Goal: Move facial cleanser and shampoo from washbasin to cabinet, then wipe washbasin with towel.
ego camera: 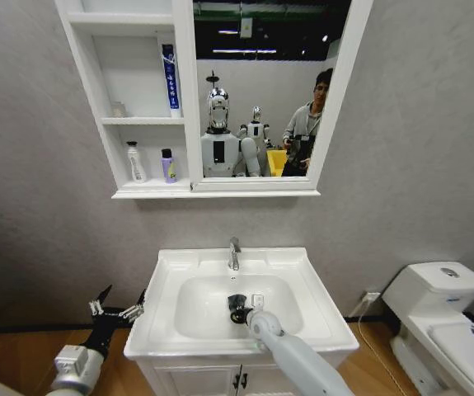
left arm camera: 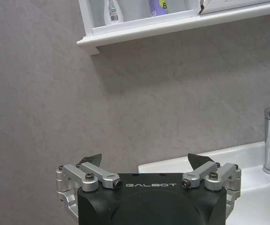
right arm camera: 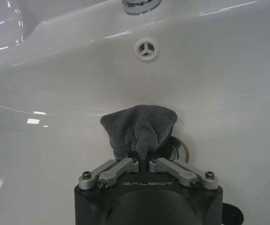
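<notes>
Two bottles stand on the bottom shelf of the cabinet (ego camera: 189,99): we make out a white bottle (ego camera: 135,162) and, just beside it, a small purple bottle (ego camera: 168,166), both upright. One shelf up, we see a tall blue-and-white tube (ego camera: 170,78) standing against the niche's mirror-side wall.

Down at the washbasin (ego camera: 302,272), our right gripper (ego camera: 238,309) is deep in the oval bowl, clenched on the towel (right arm camera: 139,129). From the right wrist view we see the dark grey cloth bunched between the closed fingers (right arm camera: 120,166) and pressed against the white ceramic, right over the drain (right arm camera: 176,150), whose metal rim peeks out beside the cloth. Farther along the bowl wall sits the round overflow hole (right arm camera: 146,48), and past that the base of the chrome tap (ego camera: 234,252).

Our left gripper (ego camera: 117,311) hangs outside the basin, off its left edge and low by the grey wall, well apart from the towel. Its fingers (left arm camera: 90,176) are spread wide with nothing between them. From the left wrist view we catch the basin's corner just beyond the gripper and the underside of the cabinet high above.
</notes>
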Controlling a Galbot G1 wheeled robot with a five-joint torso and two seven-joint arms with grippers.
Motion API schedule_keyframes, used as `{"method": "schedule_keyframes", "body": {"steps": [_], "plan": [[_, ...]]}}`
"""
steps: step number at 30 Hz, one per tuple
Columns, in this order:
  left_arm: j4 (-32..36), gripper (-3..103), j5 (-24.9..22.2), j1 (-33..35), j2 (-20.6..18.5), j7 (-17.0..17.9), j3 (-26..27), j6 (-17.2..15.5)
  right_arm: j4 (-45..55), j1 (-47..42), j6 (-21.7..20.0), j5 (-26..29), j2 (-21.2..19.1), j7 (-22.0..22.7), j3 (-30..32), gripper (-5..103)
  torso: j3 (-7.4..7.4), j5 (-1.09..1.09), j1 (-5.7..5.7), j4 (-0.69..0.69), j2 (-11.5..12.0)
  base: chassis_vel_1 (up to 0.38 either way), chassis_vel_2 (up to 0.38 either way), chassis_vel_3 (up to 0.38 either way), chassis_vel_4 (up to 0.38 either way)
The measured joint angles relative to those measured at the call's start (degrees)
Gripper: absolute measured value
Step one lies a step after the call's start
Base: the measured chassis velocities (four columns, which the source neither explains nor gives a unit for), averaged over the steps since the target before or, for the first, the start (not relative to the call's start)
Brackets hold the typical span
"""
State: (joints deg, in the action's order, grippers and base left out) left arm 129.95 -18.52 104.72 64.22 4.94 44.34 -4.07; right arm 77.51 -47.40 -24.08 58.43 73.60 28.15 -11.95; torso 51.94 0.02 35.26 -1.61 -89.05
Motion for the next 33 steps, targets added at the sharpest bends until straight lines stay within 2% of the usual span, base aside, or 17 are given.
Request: {"method": "schedule_keyframes", "body": {"steps": [1, 3, 4, 8, 11, 13, 14, 16, 18, 20, 22, 23, 25, 28, 31, 33], "plan": [[0.00, 100, 0.00, 0.00, 0.00, 0.00, 0.00, 0.00, 0.00, 0.00, 0.00, 0.00, 0.00, 0.00, 0.00, 4, 0.00, 0.00, 0.00, 0.00, 0.00, 0.000, 0.000, 0.000, 0.000], [0.00, 100, 0.00, 0.00, 0.00, 0.00, 0.00, 0.00, -3.54, 0.53, 0.14, -8.77, -0.53, 0.83, 0.06, 4, 0.00, 0.00, 0.00, 0.00, 0.00, 0.000, 0.000, 0.000, 0.000], [0.00, 100, 0.00, 0.00, 0.00, 0.00, 0.00, 0.00, -4.36, 0.56, 0.30, -11.26, -1.37, 0.31, 0.46, 4, -0.01, -0.01, -0.01, -0.02, -0.01, 0.000, 0.000, 0.000, 0.000], [0.00, 100, 0.00, 0.00, 0.00, 0.00, 0.00, 0.00, -4.34, 0.35, -0.16, -10.75, -2.50, -0.06, 1.09, 4, -0.02, -0.02, -0.01, -0.03, -0.02, 0.000, 0.000, 0.000, 0.000], [0.00, 100, 0.00, 0.00, 0.00, 0.00, 0.00, 0.00, -3.09, -0.14, -0.50, -7.36, -2.50, -0.40, 1.02, 4, -0.02, -0.07, -0.01, -0.09, -0.02, 0.000, 0.000, 0.000, 0.000], [0.00, 100, 0.00, 0.00, 0.00, 0.00, 0.00, 0.00, -1.33, -0.49, 0.04, -2.04, -0.71, -1.34, -0.34, 4, 0.01, -0.01, 0.00, -0.07, 0.00, 0.000, 0.000, 0.000, 0.000], [0.00, 100, 0.00, 0.00, 0.00, 0.00, 0.00, 0.00, -1.33, -0.49, 0.04, -2.04, -0.71, -1.34, -0.34, 4, 0.01, -0.01, 0.00, -0.07, 0.00, 0.000, 0.000, 0.000, 0.000], [0.00, 100, 0.00, 0.00, 0.00, 0.00, 0.00, 0.00, 0.44, -0.44, -0.22, 2.27, 0.68, -0.83, -1.36, 4, 0.01, 0.00, 0.00, -0.02, 0.00, 0.000, 0.000, 0.000, 0.000], [0.00, 100, 0.00, 0.00, 0.00, 0.00, 0.00, 0.00, 0.83, -0.29, -0.52, 3.01, 1.33, -0.10, -1.68, 4, 0.01, -0.01, 0.00, -0.01, 0.00, 0.000, 0.000, 0.000, 0.000], [0.00, 100, 0.00, 0.00, 0.00, 0.00, 0.00, 0.00, 0.56, -0.12, -1.05, 1.53, 1.73, 0.82, -1.83, 4, 0.01, -0.01, 0.00, -0.01, 0.00, 0.000, 0.000, 0.000, 0.000], [0.00, 100, 0.00, 0.00, 0.00, 0.00, 0.00, 0.00, -1.07, -0.09, -2.04, -3.15, 1.69, 2.10, -1.46, 4, 0.01, 0.00, 0.00, -0.01, 0.00, 0.000, 0.000, 0.000, 0.000], [0.00, 100, 0.00, 0.00, 0.00, 0.00, 0.00, 0.00, -1.07, -0.09, -2.04, -3.15, 1.69, 2.10, -1.46, 4, 0.01, 0.00, 0.00, -0.01, 0.00, 0.000, 0.000, 0.000, 0.000], [0.00, 100, 0.00, 0.00, 0.00, 0.00, 0.00, 0.00, -3.37, -0.09, -2.21, -9.08, 0.52, 1.61, -0.51, 4, -0.01, 0.00, -0.01, -0.02, -0.01, 0.000, 0.000, 0.000, 0.000], [0.00, 100, 0.00, 0.00, 0.00, 0.00, 0.00, 0.00, -3.91, -0.09, -1.71, -10.02, -0.18, 0.81, -0.20, 4, -0.02, -0.02, -0.01, -0.03, -0.01, 0.000, 0.000, 0.000, 0.000], [0.00, 100, 0.00, 0.00, 0.00, 0.00, 0.00, 0.00, -2.94, 0.14, -1.53, -7.35, -0.14, 0.23, -0.91, 4, 0.00, -0.08, 0.00, -0.10, -0.01, 0.000, 0.000, 0.000, 0.000], [0.00, 100, 0.00, 0.00, 0.00, 0.00, 0.00, 0.00, -2.85, 0.75, -1.20, -6.59, 1.05, -1.30, -2.46, 4, 0.01, -0.03, 0.00, -0.09, 0.00, 0.000, 0.000, 0.000, 0.000]]}}
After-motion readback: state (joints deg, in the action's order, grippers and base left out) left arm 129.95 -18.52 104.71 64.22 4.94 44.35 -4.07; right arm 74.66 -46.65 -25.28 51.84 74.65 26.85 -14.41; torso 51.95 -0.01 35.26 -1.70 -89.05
